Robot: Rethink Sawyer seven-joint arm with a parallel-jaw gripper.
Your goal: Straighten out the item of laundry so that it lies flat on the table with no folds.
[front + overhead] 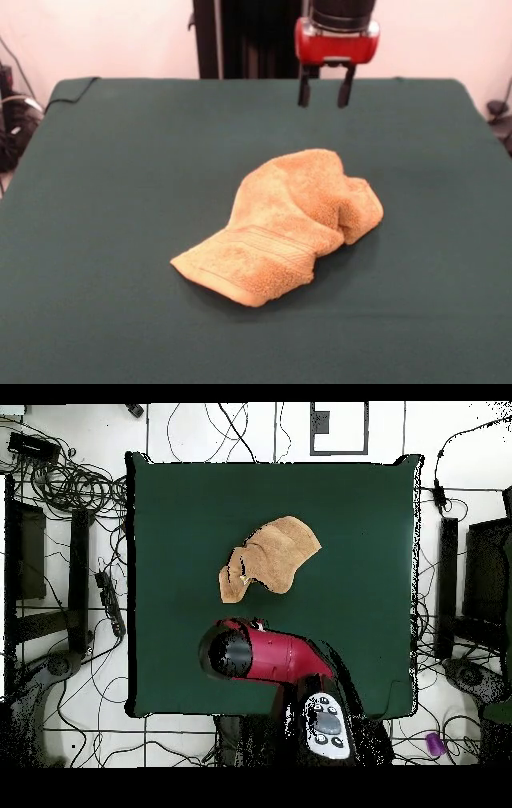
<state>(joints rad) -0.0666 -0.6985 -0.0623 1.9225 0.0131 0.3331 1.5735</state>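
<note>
The orange-tan terry towel (286, 222) lies crumpled and folded over itself near the middle of the dark green table (120, 176). A woven stripe band shows on its near left flap. No label shows. My gripper (326, 94) hangs in the air above the far side of the table, behind the towel and well clear of it. Its two black fingers (305, 90) point down with a gap between them and hold nothing. In the overhead view the towel (270, 559) lies above the red arm head (232, 652), which hides the fingers.
Cables and dark equipment (70, 504) lie on the floor around the table. The black pedestal (240, 36) stands behind the far table edge. Bare green cloth surrounds the towel on all sides.
</note>
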